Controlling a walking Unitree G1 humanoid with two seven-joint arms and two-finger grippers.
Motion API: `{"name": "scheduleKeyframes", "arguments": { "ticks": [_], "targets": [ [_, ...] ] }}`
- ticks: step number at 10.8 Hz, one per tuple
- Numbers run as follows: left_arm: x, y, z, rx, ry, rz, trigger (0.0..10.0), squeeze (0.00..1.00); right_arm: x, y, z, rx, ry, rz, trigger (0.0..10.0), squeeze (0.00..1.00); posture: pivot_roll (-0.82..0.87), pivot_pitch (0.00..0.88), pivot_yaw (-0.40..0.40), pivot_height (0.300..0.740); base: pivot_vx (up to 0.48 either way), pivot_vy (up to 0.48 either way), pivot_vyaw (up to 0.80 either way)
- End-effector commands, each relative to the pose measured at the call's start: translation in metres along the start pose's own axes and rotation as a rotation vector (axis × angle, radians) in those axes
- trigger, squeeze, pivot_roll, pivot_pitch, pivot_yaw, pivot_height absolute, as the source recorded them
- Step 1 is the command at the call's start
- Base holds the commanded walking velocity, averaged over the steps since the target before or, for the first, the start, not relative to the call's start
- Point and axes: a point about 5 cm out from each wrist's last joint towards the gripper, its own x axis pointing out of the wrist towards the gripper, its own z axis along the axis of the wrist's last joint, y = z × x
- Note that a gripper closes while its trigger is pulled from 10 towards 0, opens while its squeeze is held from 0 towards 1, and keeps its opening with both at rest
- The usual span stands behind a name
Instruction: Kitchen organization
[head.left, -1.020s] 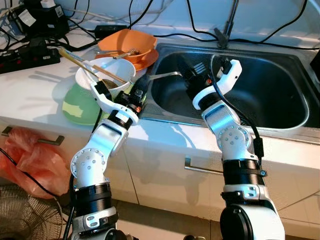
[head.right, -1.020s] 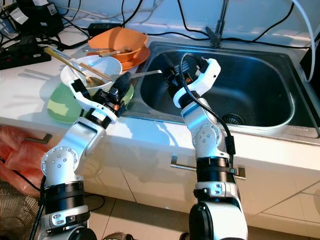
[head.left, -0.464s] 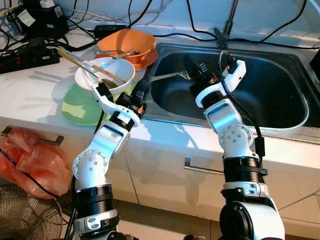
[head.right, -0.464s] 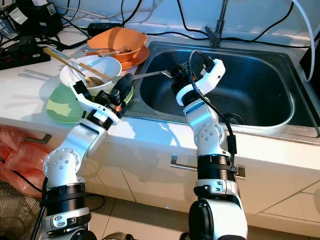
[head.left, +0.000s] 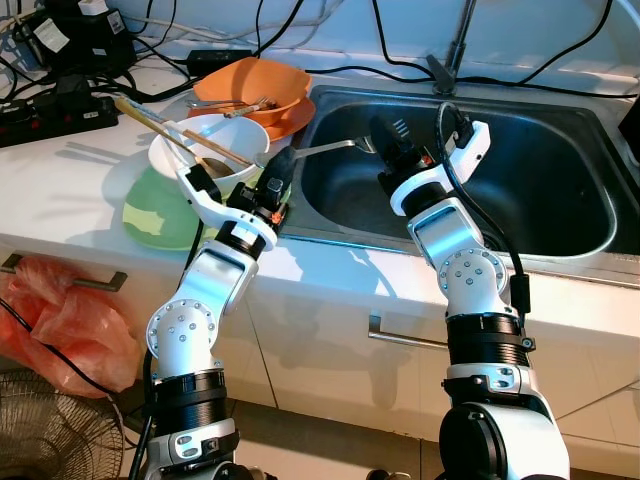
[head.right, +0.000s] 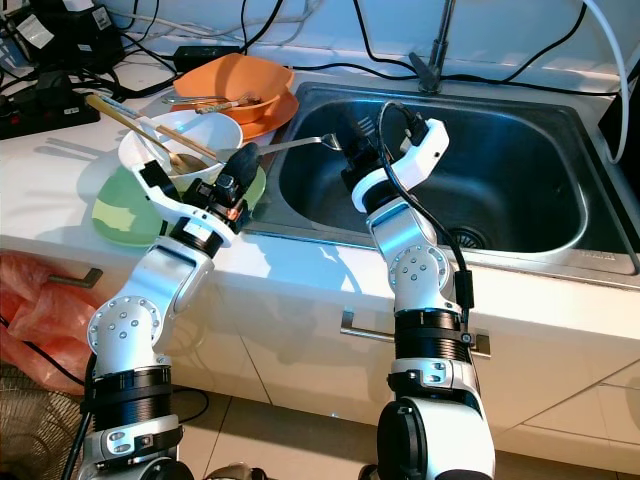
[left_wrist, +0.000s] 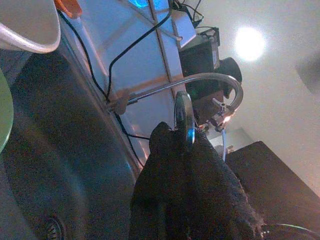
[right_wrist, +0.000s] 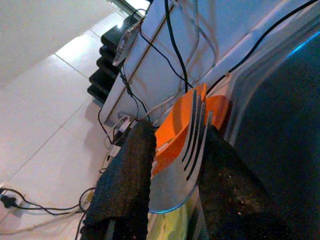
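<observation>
My left gripper (head.left: 280, 166) is shut on a metal fork (head.left: 330, 148) by its handle; the fork's far end reaches out over the sink's left rim. In the left wrist view the fork (left_wrist: 183, 114) stands edge-on above the black fingers (left_wrist: 167, 165). My right gripper (head.left: 386, 142) hovers above the sink (head.left: 545, 195), shut on the same metal fork (head.left: 399, 129), whose tines point up. The fork (right_wrist: 192, 131) sits between the two fingers (right_wrist: 125, 172) in the right wrist view.
A white bowl (head.left: 213, 137) with chopsticks (head.left: 160, 122) rests on a green plate (head.left: 150, 215) by my left arm. An orange bowl (head.left: 255, 80) with utensils sits behind it. Cables and power strips (head.left: 60, 110) crowd the back counter. The faucet (head.left: 455, 50) rises behind the sink. A red bag (head.left: 60, 320) lies below.
My left gripper has held nearly still with the fork. The right gripper has stayed nearly in place with the fork.
</observation>
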Motion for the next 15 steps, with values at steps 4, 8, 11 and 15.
{"name": "scheduleKeyframes", "arguments": {
  "ticks": [4,8,11,15],
  "targets": [
    [0.006,-0.002,-0.022,-0.054,0.069,-0.005,0.0,0.0,0.006,0.019,-0.014,0.053,0.028,0.054,0.0,0.0,0.08,0.082,0.037,0.74,0.0,0.0,0.0],
    [0.005,-0.002,-0.027,-0.063,0.096,-0.011,0.0,0.0,0.005,0.013,-0.015,0.062,0.009,0.0,0.0,0.0,0.07,0.084,0.038,0.74,0.0,0.0,0.0],
    [0.005,-0.002,-0.029,-0.059,0.119,-0.013,4.1,0.0,0.006,0.008,-0.015,0.089,-0.016,-0.045,0.0,0.0,0.07,0.084,0.039,0.74,0.0,0.0,0.0],
    [0.003,0.002,-0.032,-0.078,0.128,0.006,10.0,1.0,0.006,0.013,-0.014,0.198,-0.015,-0.006,0.0,0.0,0.07,0.085,0.038,0.74,0.0,0.0,0.0]
  ]
}}
